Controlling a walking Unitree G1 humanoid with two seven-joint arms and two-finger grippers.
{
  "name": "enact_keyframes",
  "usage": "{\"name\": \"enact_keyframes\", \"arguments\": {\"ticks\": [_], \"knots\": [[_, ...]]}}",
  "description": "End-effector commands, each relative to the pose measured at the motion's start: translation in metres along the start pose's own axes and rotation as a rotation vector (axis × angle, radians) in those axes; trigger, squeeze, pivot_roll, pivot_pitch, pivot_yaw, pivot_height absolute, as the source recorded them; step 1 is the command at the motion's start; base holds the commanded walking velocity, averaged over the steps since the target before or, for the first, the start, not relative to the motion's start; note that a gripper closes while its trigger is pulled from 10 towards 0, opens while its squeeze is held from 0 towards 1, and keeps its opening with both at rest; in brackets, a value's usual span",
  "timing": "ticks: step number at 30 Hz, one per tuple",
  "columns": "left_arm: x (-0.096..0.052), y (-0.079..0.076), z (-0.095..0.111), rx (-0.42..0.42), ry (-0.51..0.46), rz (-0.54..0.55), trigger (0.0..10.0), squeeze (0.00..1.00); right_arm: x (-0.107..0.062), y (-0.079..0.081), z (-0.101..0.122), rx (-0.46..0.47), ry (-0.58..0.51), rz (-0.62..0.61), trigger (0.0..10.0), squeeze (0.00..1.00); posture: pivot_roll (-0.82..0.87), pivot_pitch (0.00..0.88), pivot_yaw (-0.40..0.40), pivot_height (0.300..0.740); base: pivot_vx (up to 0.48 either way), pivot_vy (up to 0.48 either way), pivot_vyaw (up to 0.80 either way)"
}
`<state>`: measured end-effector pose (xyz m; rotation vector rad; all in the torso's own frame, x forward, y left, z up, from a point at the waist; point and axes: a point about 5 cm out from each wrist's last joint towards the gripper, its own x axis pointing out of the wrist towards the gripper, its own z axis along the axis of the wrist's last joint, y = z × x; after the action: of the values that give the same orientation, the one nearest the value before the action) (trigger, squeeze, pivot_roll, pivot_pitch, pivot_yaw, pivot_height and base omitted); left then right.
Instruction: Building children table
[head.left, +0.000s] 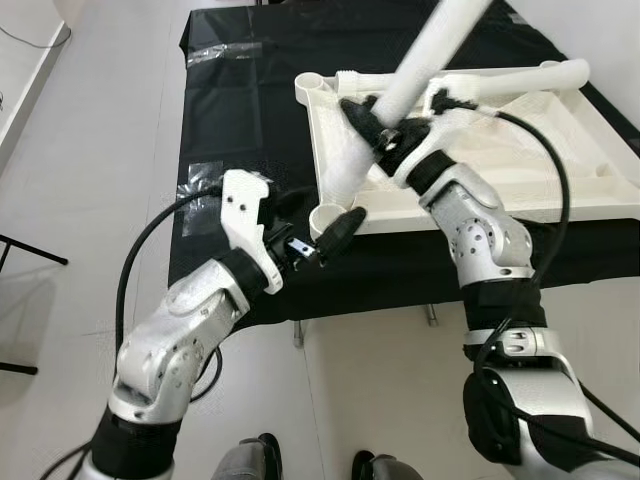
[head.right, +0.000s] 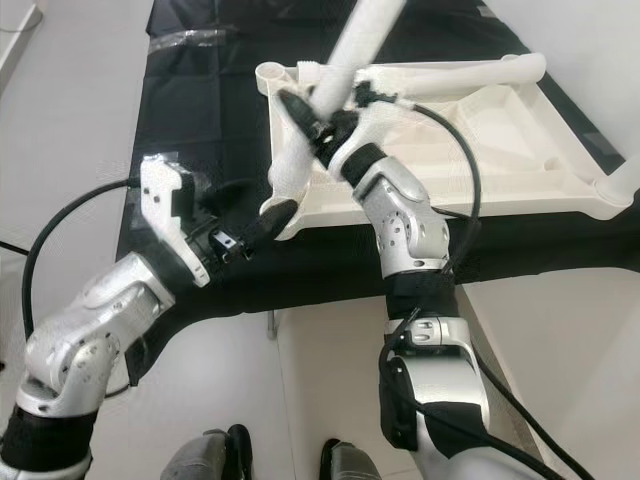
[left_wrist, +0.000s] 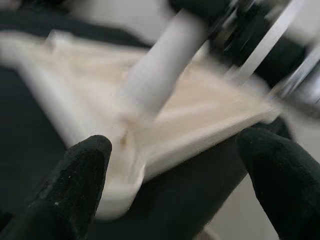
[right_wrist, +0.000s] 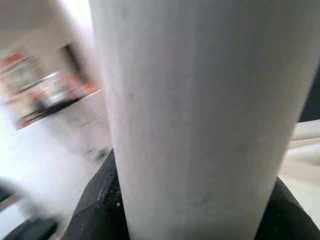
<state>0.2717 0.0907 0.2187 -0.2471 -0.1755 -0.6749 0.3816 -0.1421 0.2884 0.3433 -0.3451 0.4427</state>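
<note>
I see a plain indoor room: pale tiled floor (head.left: 90, 200), white wall base, black-cloth-covered table (head.left: 250, 110).

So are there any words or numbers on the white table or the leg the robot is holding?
None to read: the upside-down white tabletop and the white table leg held in the right gripper are plain.
Colourful shapes in the background of the right wrist view: too blurred to read.

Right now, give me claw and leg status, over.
Right claw shut on white table leg, leg tilted over upturned tabletop. Left claw open at near corner socket. Nothing in the way.
</note>
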Motion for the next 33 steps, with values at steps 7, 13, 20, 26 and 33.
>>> {"name": "enact_keyframes", "arguments": {"ticks": [7,13,20,26,33], "knots": [[-0.009,-0.011,-0.018,0.000,0.001,0.019,10.0,0.00,-0.002,-0.013,0.008,0.020,-0.074,-0.099,10.0,0.00,0.01,0.211,-0.038,0.740,0.000,0.000,0.00],[-0.017,-0.005,-0.029,0.048,0.038,0.046,10.0,0.00,-0.002,-0.009,0.012,0.017,-0.102,-0.049,0.0,0.00,0.01,0.212,-0.035,0.740,0.000,0.000,0.00],[-0.024,-0.006,-0.038,0.065,0.085,0.048,10.0,0.00,0.003,0.000,0.007,-0.109,-0.076,-0.027,10.0,0.00,0.02,0.231,-0.026,0.740,0.000,0.000,0.00],[-0.030,-0.008,-0.045,0.104,0.121,0.053,10.0,0.00,0.009,-0.002,0.005,-0.283,-0.088,-0.079,10.0,0.00,0.04,0.258,-0.021,0.740,0.000,0.000,0.00],[-0.043,-0.022,-0.052,0.156,0.186,-0.004,10.0,0.00,0.019,0.005,0.005,-0.247,-0.064,0.061,10.0,0.00,0.09,0.360,-0.034,0.740,0.000,0.000,0.00]]}}
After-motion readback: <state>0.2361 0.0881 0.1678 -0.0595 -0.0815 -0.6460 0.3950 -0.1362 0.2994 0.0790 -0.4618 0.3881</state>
